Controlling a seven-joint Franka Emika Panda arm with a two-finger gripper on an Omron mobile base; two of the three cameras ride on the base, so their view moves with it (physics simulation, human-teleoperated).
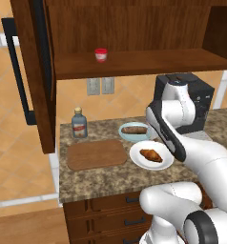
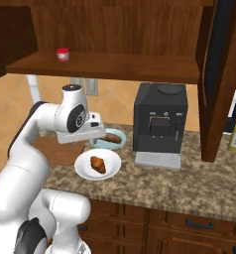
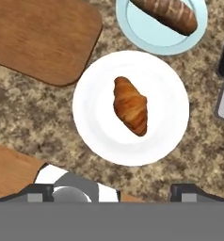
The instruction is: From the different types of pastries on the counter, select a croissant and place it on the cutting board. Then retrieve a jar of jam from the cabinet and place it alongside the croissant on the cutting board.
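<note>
Pincer (image 3: 111, 190) spread wide, empty, above croissant (image 3: 130, 105)

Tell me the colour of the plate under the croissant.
White plate; croissant. Clearest in the hand view.

Peach tiled wall (image 1: 129, 93), grey wall outlets (image 1: 100, 86) under the shelf, dark wooden drawers (image 2: 189, 225) with black handles

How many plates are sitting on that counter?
2. A white plate holding the croissant sits beside the cutting board. A pale blue plate with a long dark pastry sits just behind it.
</note>
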